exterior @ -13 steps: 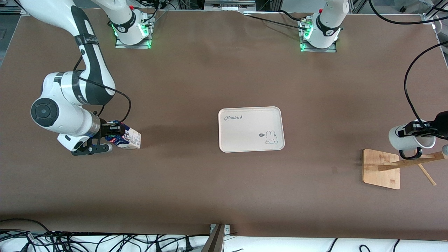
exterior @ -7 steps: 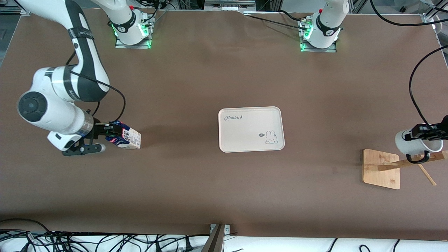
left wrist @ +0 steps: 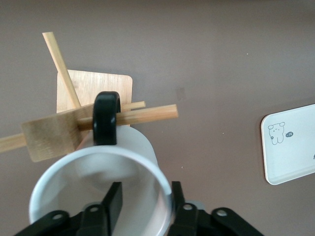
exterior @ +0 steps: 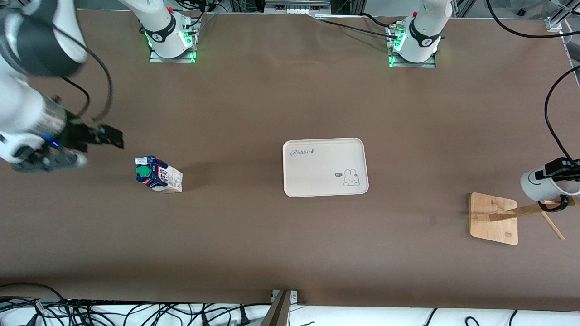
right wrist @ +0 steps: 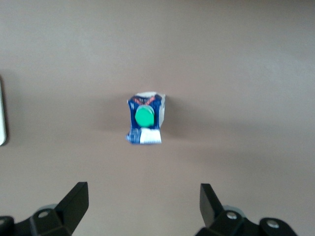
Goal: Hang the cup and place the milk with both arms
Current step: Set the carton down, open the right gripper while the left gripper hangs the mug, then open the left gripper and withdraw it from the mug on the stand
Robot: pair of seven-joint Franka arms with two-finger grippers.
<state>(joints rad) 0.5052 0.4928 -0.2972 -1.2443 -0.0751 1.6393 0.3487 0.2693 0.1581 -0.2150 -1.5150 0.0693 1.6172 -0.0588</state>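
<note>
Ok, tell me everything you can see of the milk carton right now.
The milk is a small gable-top carton: dark blue top, round green cap, red-and-white print, pale beige sides. It stands upright on the brown table toward the right arm's end, well apart from the white tray. Nothing touches it except the table. The right gripper is off it, fingers open, raised over the table beside it.

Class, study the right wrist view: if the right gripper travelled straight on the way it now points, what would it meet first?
Most likely the milk. It stands upright on the table, centred ahead of the right gripper, whose jaws are spread wide with nothing between. Depth is unclear, so it could reach bare table beside the carton instead.
</note>
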